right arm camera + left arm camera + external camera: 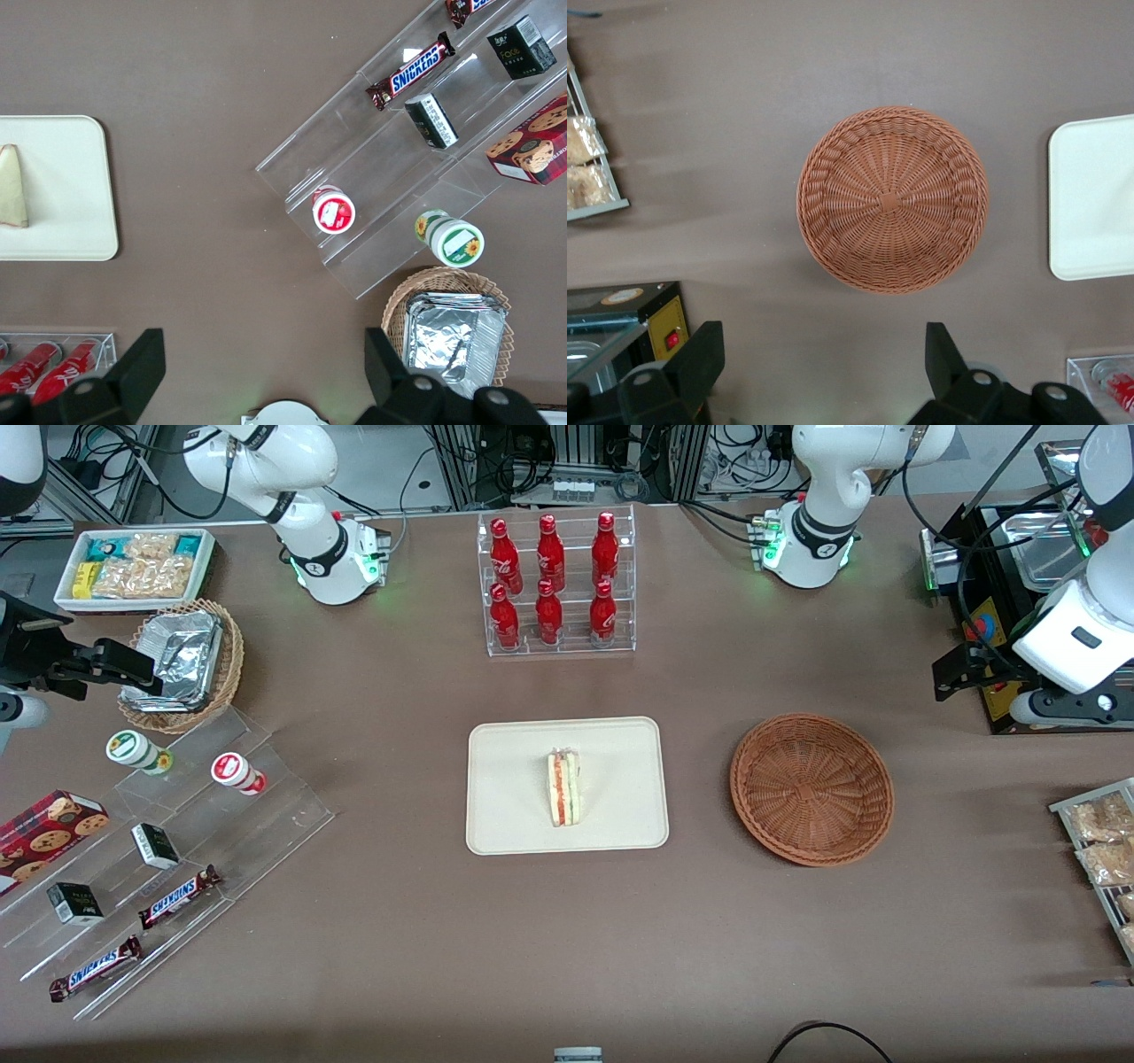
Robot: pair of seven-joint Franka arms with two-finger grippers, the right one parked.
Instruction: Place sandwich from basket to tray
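The sandwich (565, 786) lies on its side near the middle of the cream tray (514, 815), its red and green filling edge showing. It also shows in the right wrist view (12, 186) on the tray (71, 195). The reddish-brown wicker basket (811, 788) sits beside the tray, toward the working arm's end, and is empty. My left gripper (961, 671) hangs high over the table, farther from the front camera than the basket and apart from it. In the left wrist view the gripper (822, 359) is wide open and empty, with the basket (891, 199) and the tray's edge (1094, 204) below.
A clear rack of red bottles (556, 584) stands farther back than the tray. A black machine (1001, 602) and a rack of snack bags (1103, 850) sit at the working arm's end. Acrylic steps with snacks (177, 815), a foil-filled tan basket (186, 660) and a white snack box (133, 567) sit at the parked arm's end.
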